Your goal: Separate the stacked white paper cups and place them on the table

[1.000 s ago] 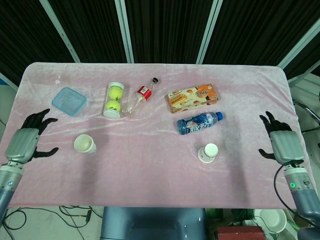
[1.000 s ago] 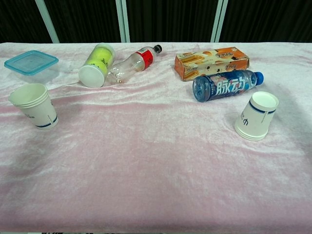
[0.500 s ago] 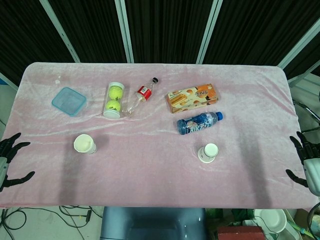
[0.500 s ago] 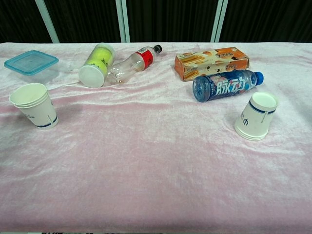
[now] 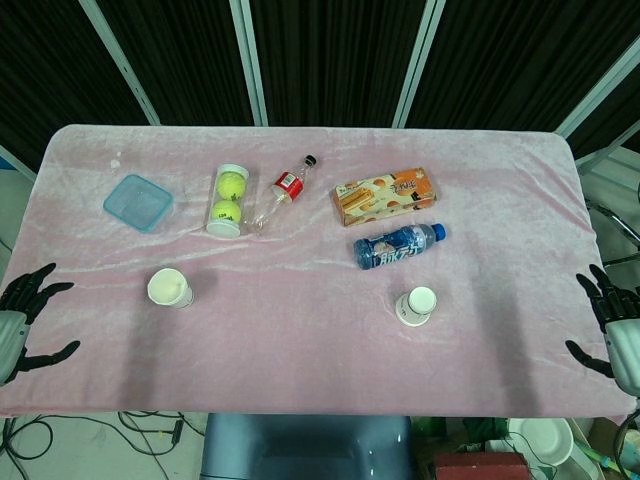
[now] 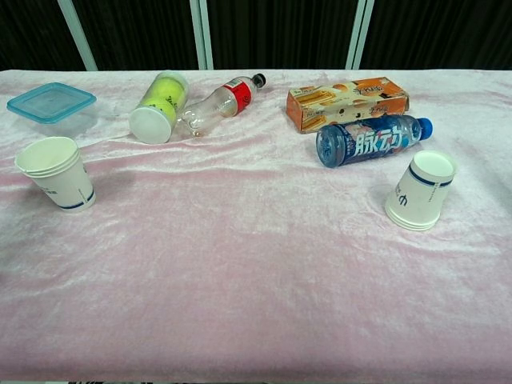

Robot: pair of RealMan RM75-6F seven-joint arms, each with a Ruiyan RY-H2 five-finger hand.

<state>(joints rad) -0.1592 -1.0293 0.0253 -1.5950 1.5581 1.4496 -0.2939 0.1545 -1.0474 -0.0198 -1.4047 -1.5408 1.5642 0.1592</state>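
A white paper cup stack (image 5: pixel 170 289) (image 6: pixel 56 174) stands upright, mouth up, on the left of the pink cloth. Another white cup stack (image 5: pixel 416 305) (image 6: pixel 422 190) stands upside down, base up, right of centre. My left hand (image 5: pixel 18 318) shows at the frame's left edge, off the table's near-left corner, fingers spread and empty. My right hand (image 5: pixel 615 325) shows at the right edge past the table's side, fingers spread and empty too. Neither hand appears in the chest view. Both hands are far from the cups.
Behind the cups lie a blue lidded box (image 5: pixel 137 202), a tennis-ball tube (image 5: pixel 227 200), a small red-labelled bottle (image 5: pixel 282 190), an orange snack box (image 5: pixel 385 194) and a blue drink bottle (image 5: pixel 397 246), just behind the upturned cups.
Over the last second both hands drew back from the table's side edges toward the near corners; in the last half second they barely moved. The cups stayed put.
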